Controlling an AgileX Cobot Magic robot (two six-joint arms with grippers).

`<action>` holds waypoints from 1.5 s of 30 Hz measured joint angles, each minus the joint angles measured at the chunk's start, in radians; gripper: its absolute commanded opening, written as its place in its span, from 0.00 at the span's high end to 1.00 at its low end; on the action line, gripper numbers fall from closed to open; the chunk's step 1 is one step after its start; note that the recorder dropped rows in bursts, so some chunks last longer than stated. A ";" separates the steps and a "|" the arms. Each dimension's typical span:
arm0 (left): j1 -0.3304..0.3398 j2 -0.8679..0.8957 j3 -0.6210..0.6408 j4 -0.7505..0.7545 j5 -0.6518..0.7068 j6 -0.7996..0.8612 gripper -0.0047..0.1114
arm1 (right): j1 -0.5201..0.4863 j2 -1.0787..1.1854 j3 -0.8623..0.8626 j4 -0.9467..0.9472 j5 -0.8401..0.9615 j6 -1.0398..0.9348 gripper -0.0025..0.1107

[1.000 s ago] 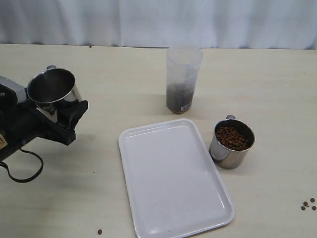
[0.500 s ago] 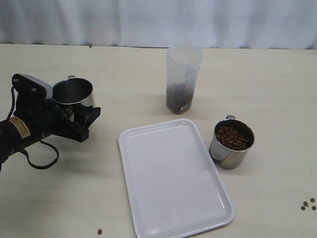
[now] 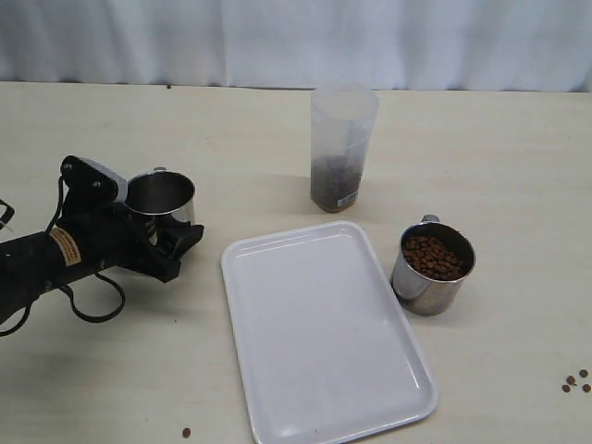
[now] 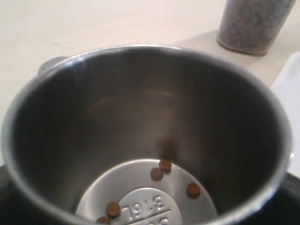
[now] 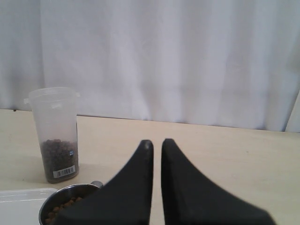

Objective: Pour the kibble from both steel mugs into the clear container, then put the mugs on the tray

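In the exterior view my left gripper (image 3: 168, 229) is shut on a steel mug (image 3: 163, 198), held upright just left of the white tray (image 3: 324, 338). The left wrist view looks into that mug (image 4: 140, 108); only several kibble pellets (image 4: 164, 165) lie on its bottom. The second steel mug (image 3: 432, 270) stands right of the tray, full of kibble (image 3: 431, 256). The clear container (image 3: 342, 148) stands beyond the tray with kibble in its lower part. My right gripper (image 5: 157, 143) is shut and empty, above and in front of the full mug (image 5: 65, 204); the exterior view does not show it.
Stray pellets lie on the table at the far right (image 3: 575, 381) and near the front edge (image 3: 186, 432). A black cable (image 3: 92, 310) loops under the left arm. A white curtain (image 3: 296, 37) closes off the back.
My left gripper has carried the mug rightward and down toward the tray's left edge, and the mug now sits more upright. The full mug, container and tray have stayed put.
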 measured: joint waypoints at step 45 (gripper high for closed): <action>0.001 -0.123 -0.066 0.221 0.289 -0.263 0.18 | 0.000 0.000 0.000 0.000 0.000 0.000 0.94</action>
